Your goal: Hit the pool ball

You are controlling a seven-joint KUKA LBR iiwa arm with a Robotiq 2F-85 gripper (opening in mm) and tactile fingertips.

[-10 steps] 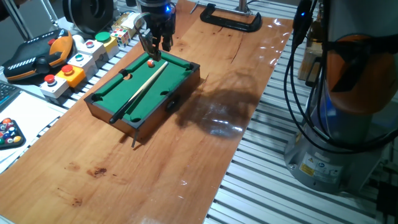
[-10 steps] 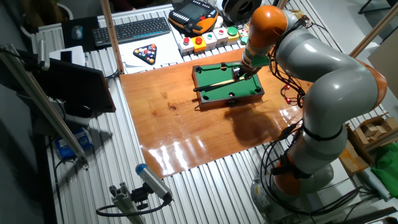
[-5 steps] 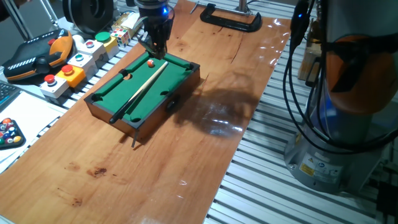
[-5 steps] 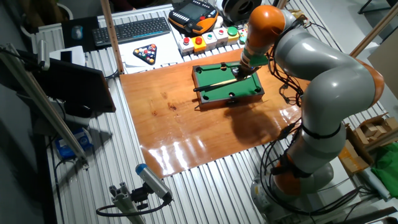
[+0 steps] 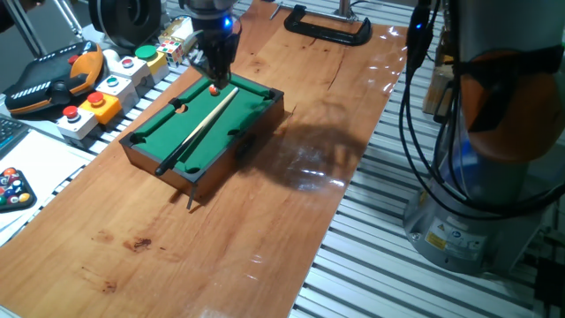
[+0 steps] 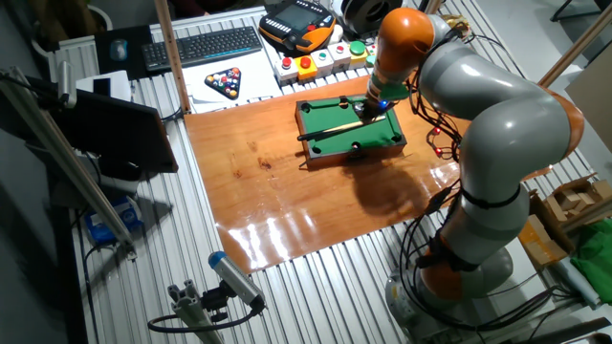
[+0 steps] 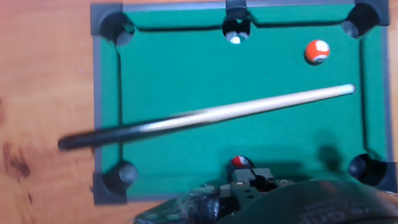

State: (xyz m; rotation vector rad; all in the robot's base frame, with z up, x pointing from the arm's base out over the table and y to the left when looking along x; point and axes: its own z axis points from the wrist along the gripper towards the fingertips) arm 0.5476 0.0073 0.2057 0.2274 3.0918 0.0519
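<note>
The ball (image 7: 317, 51) is seen on the felt of the pool table (image 7: 180, 81), toward 2 o'clock in the hand view, just above the pale tip of the cue (image 7: 205, 117). The gripper (image 5: 214, 72) is held over the table's far end (image 5: 256, 88); its jaws are shut.

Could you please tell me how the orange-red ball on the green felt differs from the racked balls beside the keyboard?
The pool ball lies alone on the miniature pool table; the racked balls sit packed together on a white sheet off the wooden board. The pool ball is orange-red with a white patch; the racked balls are many colours. Both are small, round and glossy.
</note>
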